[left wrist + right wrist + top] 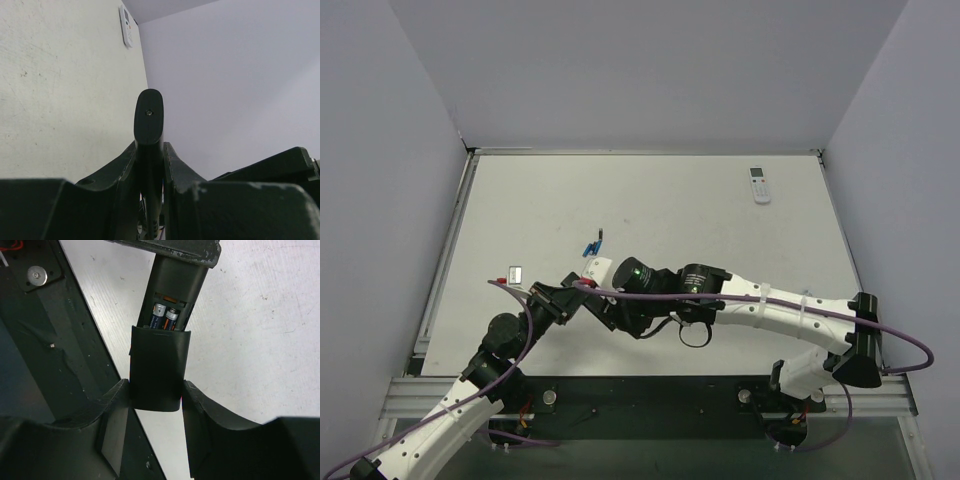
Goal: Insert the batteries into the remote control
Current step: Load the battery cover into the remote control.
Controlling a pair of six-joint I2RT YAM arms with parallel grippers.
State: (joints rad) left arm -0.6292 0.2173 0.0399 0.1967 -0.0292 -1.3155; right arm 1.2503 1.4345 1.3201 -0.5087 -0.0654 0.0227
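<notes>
The black remote control (148, 117) stands edge-on between the jaws of my left gripper (149, 150), which is shut on it. In the right wrist view the remote control (177, 277) shows its open compartment with two dark batteries (165, 317) lying side by side inside. My right gripper (156, 390) is shut on the black battery cover (159, 367), whose far edge meets the compartment just below the batteries. From above, both grippers meet near the table's front left (582, 290). Two blue batteries (590, 247) and a dark battery (601, 238) lie loose on the table just beyond them.
A white remote with a screen (759, 184) lies at the far right of the table and also shows in the left wrist view (127, 25). A small silver and red item (514, 271) sits left of the grippers. Grey walls enclose the white table (700, 220).
</notes>
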